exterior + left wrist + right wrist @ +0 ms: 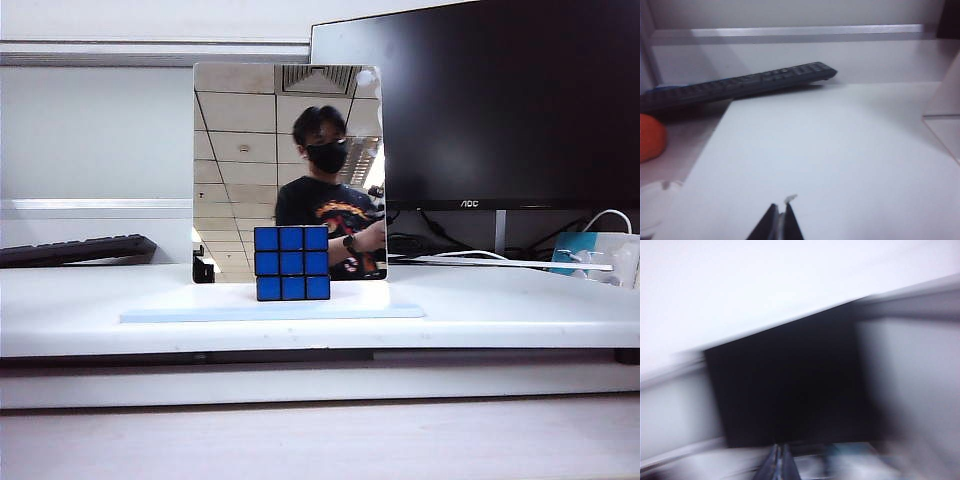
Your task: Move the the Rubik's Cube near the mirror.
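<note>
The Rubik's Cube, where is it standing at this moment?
In the exterior view the Rubik's Cube stands on the white table near the middle, directly in front of the mirror, blue face toward the camera; neither tool is near it.

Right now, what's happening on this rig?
Nothing is being held. The Rubik's Cube stands on the white table right in front of the mirror, blue face out. The left gripper is shut over bare table near a keyboard. The right gripper is shut and empty, its view blurred.
</note>
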